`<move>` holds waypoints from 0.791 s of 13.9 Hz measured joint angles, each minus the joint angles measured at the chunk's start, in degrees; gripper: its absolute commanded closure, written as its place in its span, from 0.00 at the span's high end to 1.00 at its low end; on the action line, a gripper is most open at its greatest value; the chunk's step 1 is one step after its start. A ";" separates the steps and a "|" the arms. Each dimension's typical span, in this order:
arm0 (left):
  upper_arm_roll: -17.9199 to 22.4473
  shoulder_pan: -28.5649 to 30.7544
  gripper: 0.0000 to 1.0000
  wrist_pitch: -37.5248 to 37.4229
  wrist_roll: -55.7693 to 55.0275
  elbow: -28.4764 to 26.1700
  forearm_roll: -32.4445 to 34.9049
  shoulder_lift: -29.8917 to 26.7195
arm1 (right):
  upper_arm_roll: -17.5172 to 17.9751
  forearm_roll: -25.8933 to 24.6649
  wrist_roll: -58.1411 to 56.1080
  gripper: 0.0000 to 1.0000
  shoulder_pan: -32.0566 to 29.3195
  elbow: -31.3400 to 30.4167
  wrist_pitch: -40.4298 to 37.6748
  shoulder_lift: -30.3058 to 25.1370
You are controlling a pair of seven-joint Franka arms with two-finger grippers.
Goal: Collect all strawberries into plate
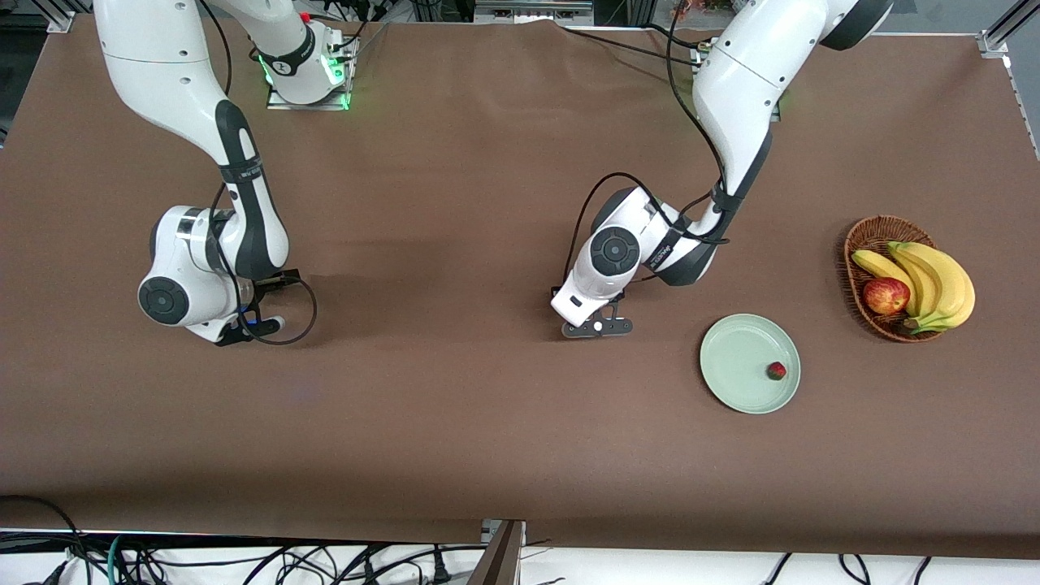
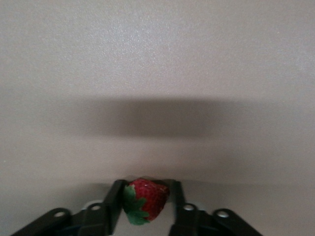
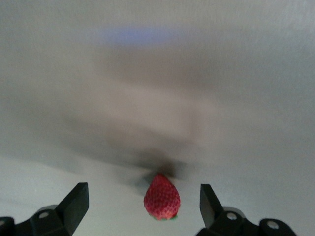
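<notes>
Strawberry lies in the plate, near the basket at the left arm's end of the table. Left wrist view: left gripper, fingers clamped on a second strawberry. Right wrist view: right gripper, fingers spread wide around a third strawberry on the table.

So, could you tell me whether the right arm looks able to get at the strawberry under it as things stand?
Probably yes. The right gripper is open, its fingers on either side of the strawberry, which lies on the bare table with nothing in between.
</notes>
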 measured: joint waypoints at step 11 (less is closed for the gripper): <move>2.78 6.35 0.23 -21.71 18.65 3.42 1.45 -8.94 | -0.90 0.06 -1.20 0.00 0.00 -2.08 0.40 -0.62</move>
